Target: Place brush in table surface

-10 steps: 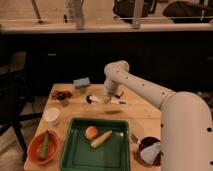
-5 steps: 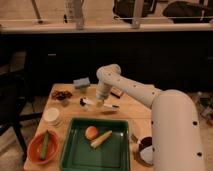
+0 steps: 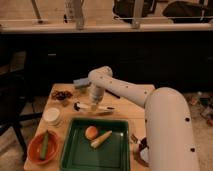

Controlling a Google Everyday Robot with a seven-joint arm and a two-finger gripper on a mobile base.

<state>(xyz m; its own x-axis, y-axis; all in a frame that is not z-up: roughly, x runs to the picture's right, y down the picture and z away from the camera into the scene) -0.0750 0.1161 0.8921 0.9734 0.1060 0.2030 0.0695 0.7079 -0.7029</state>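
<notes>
One gripper [image 3: 94,102], clenched on the brush [image 3: 93,107], hangs low over the table surface [image 3: 131,102] at 12 o'clock from the green tray [image 3: 70,150] (orange fruit inside).

The scene is dim and warm-toned, with everything soft and blurred. Light falls from above onto the table [image 3: 132,97], leaving the background behind it almost black. The white arm [image 3: 165,120] is the brightest thing, pale but not glaring. The tool [image 3: 95,103] hangs just above the brush [image 3: 92,107], blurred into it. Faint shadows lie under the tray [image 3: 95,147]. Edges show little bending.
</notes>
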